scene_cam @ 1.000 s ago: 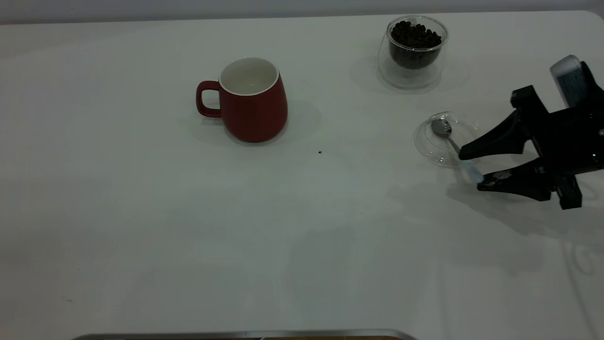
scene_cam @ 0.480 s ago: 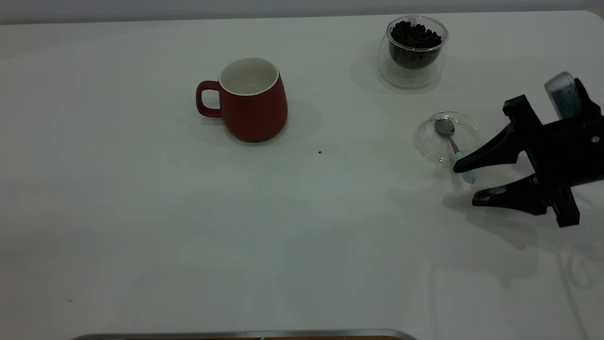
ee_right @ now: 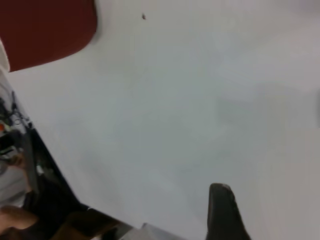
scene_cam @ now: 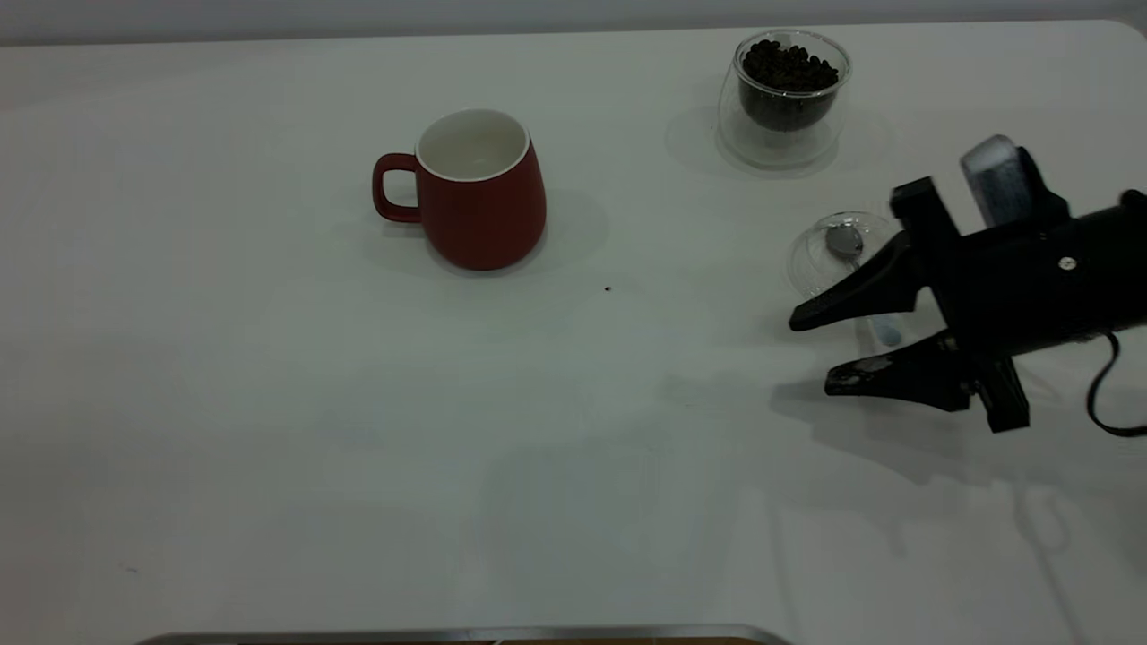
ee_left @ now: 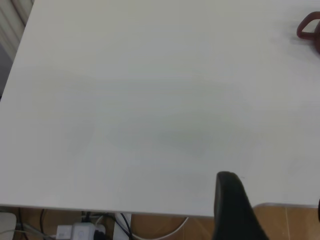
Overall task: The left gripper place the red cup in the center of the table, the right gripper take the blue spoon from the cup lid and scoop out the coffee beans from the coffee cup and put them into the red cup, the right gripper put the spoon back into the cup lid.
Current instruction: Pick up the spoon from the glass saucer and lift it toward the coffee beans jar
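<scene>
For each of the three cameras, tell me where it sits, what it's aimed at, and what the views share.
Exterior view: above the table, looking out over it from the arms' side; shows the red cup, coffee cup, cup lid, blue spoon, and the open right claw.
Left wrist view: on the left arm near the table edge, aimed across bare tabletop; one dark fingertip shows.
Right wrist view: on the right arm, aimed down at the tabletop; one fingertip shows.
Shared: all three show the red cup.

Table [scene_cam: 269, 448]: plain white top, one tiny dark speck [scene_cam: 607, 288] near its middle. Resting on it: red cup [scene_cam: 479, 193], upright, handle toward the left; coffee cup [scene_cam: 787, 94] at the far right, holding coffee beans [scene_cam: 789, 64]; cup lid [scene_cam: 829, 260] nearer, with the blue spoon [scene_cam: 847, 246] in it.
</scene>
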Tool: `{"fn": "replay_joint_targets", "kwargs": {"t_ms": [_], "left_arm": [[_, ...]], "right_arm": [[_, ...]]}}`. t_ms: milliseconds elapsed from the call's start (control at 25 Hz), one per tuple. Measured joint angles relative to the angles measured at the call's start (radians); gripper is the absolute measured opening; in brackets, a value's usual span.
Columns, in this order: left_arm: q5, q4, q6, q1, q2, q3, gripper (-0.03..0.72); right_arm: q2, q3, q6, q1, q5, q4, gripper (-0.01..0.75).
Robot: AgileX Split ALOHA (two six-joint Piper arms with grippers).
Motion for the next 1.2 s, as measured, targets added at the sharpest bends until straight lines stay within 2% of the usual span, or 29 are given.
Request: {"fn": "replay_joint_targets", "kwargs": {"t_ms": [240, 600, 1040, 1200], "left_arm": [[0.000, 0.000, -0.002, 0.000, 0.000, 0.000, 0.466], [0.000, 0.000, -0.002, 0.000, 0.000, 0.000, 0.466], [0.000, 0.000, -0.002, 0.000, 0.000, 0.000, 0.466], [0.000, 0.000, -0.001, 0.000, 0.000, 0.000, 0.466]], "right_arm": [[0.000, -0.072, 0.038, 0.015, -0.067, 0.000, 0.497], [0.005, -0.082, 0.050, 0.011, -0.200, -0.002, 0.497], [0.005, -0.083, -0.002, -0.106, -0.214, -0.004, 0.497], [0.005, -0.083, -0.029, -0.141, -0.181, -0.004, 0.497]]}}
